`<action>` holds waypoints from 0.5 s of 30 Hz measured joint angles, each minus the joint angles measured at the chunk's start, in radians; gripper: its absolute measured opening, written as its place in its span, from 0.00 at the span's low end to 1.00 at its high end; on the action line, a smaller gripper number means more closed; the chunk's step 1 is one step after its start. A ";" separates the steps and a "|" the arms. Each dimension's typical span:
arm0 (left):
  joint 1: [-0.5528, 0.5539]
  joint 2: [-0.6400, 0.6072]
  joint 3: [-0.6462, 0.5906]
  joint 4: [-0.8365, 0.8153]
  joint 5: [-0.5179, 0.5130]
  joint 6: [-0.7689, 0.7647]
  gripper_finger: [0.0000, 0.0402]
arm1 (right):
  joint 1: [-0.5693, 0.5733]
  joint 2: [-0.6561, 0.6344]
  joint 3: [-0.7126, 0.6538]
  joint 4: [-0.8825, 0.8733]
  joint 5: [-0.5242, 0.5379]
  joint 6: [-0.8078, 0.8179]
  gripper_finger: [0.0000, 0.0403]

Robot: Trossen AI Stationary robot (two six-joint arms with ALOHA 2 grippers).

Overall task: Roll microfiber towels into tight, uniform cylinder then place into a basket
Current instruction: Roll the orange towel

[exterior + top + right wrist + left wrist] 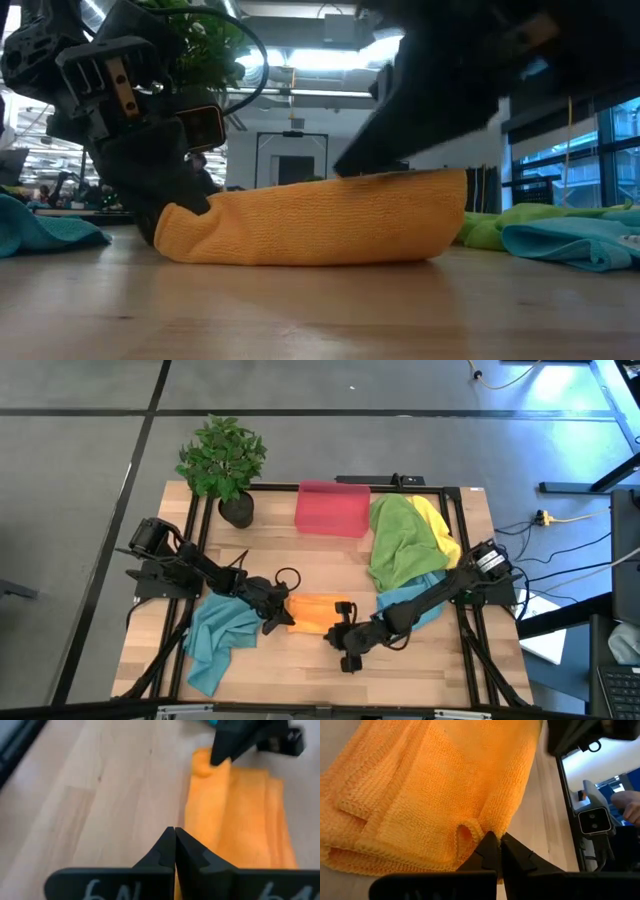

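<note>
High view: orange towel (316, 612) lies folded into a narrow band on the tabletop (330, 560), near the front edge, between the two grippers. Left gripper (277, 613) sits at the towel's left end, arm stretched low across from the left rear. Right gripper (346, 636) is at the towel's right end, arm reaching in from the right edge. One teal towel (218, 635) lies bunched to the left; green towel (396, 540), yellow towel (437, 525) and another teal towel (420, 600) are piled on the right. Basket (333, 508) stands at the back, beside a potted plant (224, 465), with no towel visible in it.

Low view: orange towel (318, 218) is a flat fold, not yet a cylinder. Left gripper (170, 195) bears on one end, the other arm's dark bulk hangs over the other end.

Left wrist view: jaws together, pinching a fold at the edge of the orange towel (430, 790).

Right wrist view: jaws together at the near edge of the orange towel (240, 815); whether cloth is caught between them cannot be told. Left gripper (222, 757) shows at the far end.

Likely step: starting the roll of the orange towel. Next move calls for turning one end over evenly while the other end is held taut.
</note>
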 joint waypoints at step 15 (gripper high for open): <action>-0.014 0.002 -0.002 -0.004 -0.003 0.075 0.00 | -0.079 0.002 -0.015 -0.090 0.036 0.075 0.01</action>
